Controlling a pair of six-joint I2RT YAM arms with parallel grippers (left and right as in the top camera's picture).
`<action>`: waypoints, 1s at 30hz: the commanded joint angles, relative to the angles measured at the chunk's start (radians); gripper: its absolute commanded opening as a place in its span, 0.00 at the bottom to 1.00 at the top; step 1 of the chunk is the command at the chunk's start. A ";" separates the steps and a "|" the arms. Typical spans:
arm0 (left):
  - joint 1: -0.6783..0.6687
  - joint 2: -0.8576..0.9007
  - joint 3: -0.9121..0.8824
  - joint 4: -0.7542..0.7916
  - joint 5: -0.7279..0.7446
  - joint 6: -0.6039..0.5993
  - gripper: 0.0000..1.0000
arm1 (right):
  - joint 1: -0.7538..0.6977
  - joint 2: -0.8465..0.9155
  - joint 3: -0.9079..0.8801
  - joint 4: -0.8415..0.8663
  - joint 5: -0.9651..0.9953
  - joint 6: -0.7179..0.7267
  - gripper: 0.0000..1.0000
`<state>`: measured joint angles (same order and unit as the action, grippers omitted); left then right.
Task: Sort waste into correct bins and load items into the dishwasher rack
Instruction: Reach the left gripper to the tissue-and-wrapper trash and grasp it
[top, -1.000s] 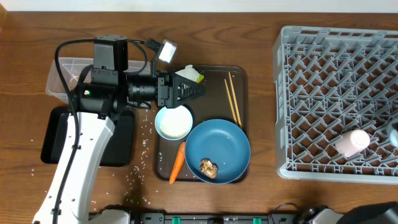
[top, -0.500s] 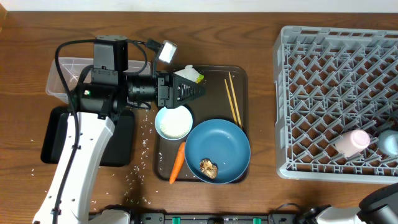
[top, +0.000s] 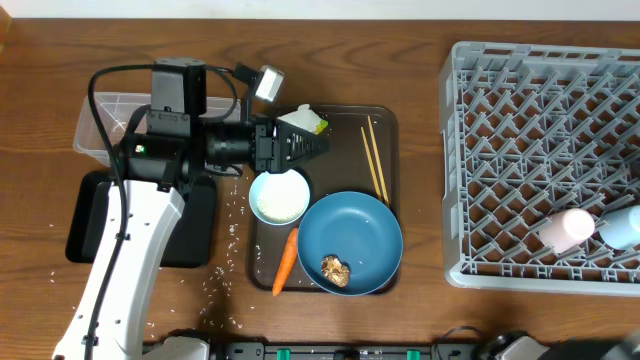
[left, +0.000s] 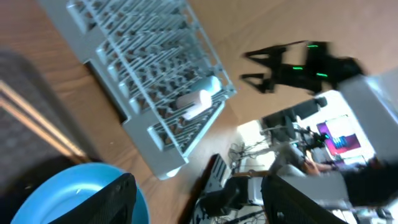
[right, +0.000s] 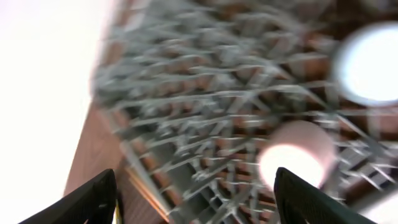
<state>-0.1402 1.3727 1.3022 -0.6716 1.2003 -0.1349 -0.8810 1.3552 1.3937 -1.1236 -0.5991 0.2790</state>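
My left gripper hovers open and empty over the brown tray's upper left, beside the crumpled wrapper. Below it stand the white bowl, the carrot and the blue dish holding the brown scrap. Two chopsticks lie on the tray. The pinkish cup and light-blue cup lie in the grey rack. My right gripper is open above the rack, out of the overhead view. The left wrist view shows its open jaws and the blue dish.
The clear tub and black tray sit at the left, partly hidden under my left arm. The brown serving tray holds the dishes. Crumbs lie scattered on the wood near the black tray.
The light-blue cup now lies free in the rack beside the pinkish cup. My right arm has drawn back out of the overhead view. The left arm has not moved.
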 joint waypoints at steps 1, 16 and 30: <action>-0.002 -0.003 0.011 -0.050 -0.169 0.000 0.65 | 0.119 -0.119 0.021 0.003 -0.085 -0.115 0.75; -0.039 -0.037 0.011 -0.252 -0.993 0.014 0.65 | 0.720 -0.269 0.021 0.075 0.060 -0.224 0.73; -0.108 0.059 0.011 -0.195 -1.062 0.008 0.65 | 0.963 -0.232 0.018 0.010 0.305 -0.229 0.77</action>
<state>-0.2470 1.4334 1.3022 -0.8665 0.1780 -0.1303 0.0570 1.1057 1.4052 -1.1049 -0.3351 0.0669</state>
